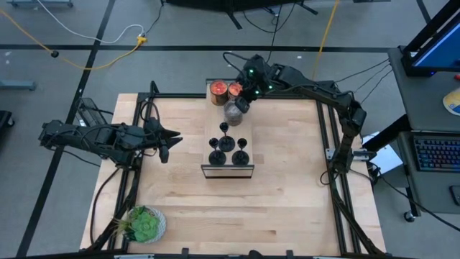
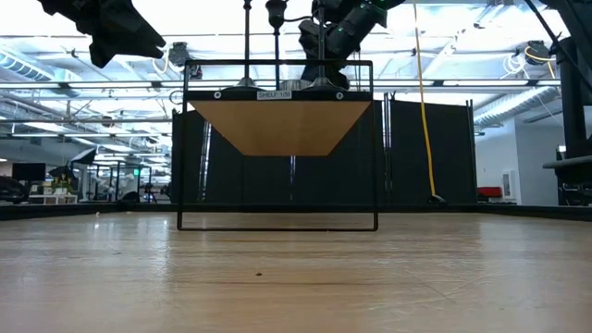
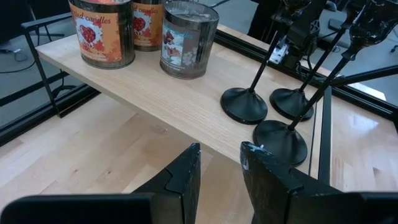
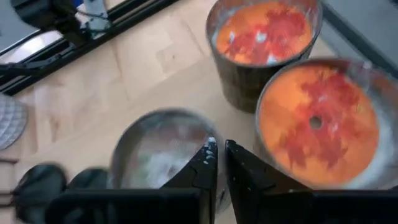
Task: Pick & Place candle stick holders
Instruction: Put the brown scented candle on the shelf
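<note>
Candlestick work is between grasps, by the look of it: three small black metal candle stick holders [image 1: 228, 147], each a round base, thin stem and tiny cup, stand close together on a raised light-wood shelf [image 1: 253, 171] in a black frame over the bench [image 1: 287, 208], and neither gripper has one.

The right gripper [image 4: 220, 151] hangs just above the rim of a clear greyish glass jar [image 4: 155, 149], its fingers parted only a sliver and holding nothing I can see. Two glass jars with red-orange contents [image 4: 317, 124] sit just beside that jar, on its far side from the holders. The holders lie near this gripper, just beyond the grey jar.

The left gripper [image 3: 219, 163] waits apart from the shelf's edge, fingers partly open and empty, facing the holders [image 3: 245, 104] across the shelf board.

My judgement: the next move calls for one gripper to open wider, line up on a thin stem, and close without knocking the neighbouring holders, which nearly touch at their bases.
</note>
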You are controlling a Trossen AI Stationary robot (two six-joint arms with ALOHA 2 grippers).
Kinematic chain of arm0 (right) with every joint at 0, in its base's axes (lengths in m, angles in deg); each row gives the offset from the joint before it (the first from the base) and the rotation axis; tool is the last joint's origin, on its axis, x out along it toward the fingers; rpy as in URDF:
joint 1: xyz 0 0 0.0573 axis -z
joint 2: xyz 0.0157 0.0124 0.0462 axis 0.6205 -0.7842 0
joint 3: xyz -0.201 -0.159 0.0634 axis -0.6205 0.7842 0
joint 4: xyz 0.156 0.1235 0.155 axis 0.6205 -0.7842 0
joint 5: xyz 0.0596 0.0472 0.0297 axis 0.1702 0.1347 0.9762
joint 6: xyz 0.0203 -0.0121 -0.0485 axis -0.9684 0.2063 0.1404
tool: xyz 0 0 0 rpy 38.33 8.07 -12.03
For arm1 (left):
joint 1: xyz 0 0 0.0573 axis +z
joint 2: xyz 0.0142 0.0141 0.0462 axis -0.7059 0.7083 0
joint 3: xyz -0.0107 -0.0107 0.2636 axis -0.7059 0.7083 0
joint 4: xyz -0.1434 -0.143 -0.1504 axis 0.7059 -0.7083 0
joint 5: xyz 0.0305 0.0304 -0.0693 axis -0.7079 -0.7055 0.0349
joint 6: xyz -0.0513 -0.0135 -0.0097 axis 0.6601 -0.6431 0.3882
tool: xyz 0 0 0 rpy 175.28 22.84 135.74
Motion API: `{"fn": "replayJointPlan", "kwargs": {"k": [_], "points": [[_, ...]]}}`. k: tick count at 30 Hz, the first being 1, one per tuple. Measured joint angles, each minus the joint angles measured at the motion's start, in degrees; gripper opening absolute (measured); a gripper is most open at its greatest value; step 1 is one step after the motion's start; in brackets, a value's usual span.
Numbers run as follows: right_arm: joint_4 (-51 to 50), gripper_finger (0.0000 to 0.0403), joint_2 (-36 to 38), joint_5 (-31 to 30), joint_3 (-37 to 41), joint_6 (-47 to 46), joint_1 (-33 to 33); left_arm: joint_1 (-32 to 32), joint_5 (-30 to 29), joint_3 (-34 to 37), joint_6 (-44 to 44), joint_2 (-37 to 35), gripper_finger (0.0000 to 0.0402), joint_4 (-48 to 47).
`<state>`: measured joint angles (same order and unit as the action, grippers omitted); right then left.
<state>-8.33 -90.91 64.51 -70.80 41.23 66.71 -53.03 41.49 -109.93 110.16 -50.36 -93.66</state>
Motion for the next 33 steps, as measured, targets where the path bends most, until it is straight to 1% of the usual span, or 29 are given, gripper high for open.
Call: {"fn": "replayJointPlan", "kwargs": {"k": [3, 7, 9, 12, 14, 23, 26, 33], "points": [[-2.3, 0.0023, 2.2, 0.3, 0.0, 0.6, -0.5, 0.0, 0.0, 0.0, 0.0, 0.0, 0.012, 0.0], [-8.0, 0.0006, 5.6, 0.1, 0.0, 2.0, -2.2, 0.0, 0.0, 0.0, 0.0, 0.0, 0.012, 0.0], [-11.3, 0.0002, 6.8, -1.8, 0.0, 2.6, -3.4, 0.0, 0.0, 0.0, 0.0, 0.0, 0.012, 0.0], [-16.5, 0.0001, 7.3, -6.7, 0.0, 3.2, -5.0, 0.0, 0.0, 0.0, 0.0, 0.0, 0.012, 0.0], [-17.8, 0.0001, 7.1, -7.3, 0.5, 3.6, -5.7, 0.0, -0.1, 0.0, 0.0, 0.0, 0.012, 0.0], [-7.8, 0.0001, 7.0, -6.3, 11.5, 3.1, -6.4, 0.0, -0.3, 0.0, 0.1, 0.0, 0.012, 0.0], [-4.5, 0.0, 7.1, -4.1, 13.1, 3.0, -6.2, 0.0, -0.3, 0.0, 0.1, 0.0, 0.012, 0.0], [0.5, 0.0, 7.1, -4.0, 15.6, 3.0, -5.6, 0.0, -0.3, 0.0, 1.1, 0.0, 0.012, 0.0]]}}
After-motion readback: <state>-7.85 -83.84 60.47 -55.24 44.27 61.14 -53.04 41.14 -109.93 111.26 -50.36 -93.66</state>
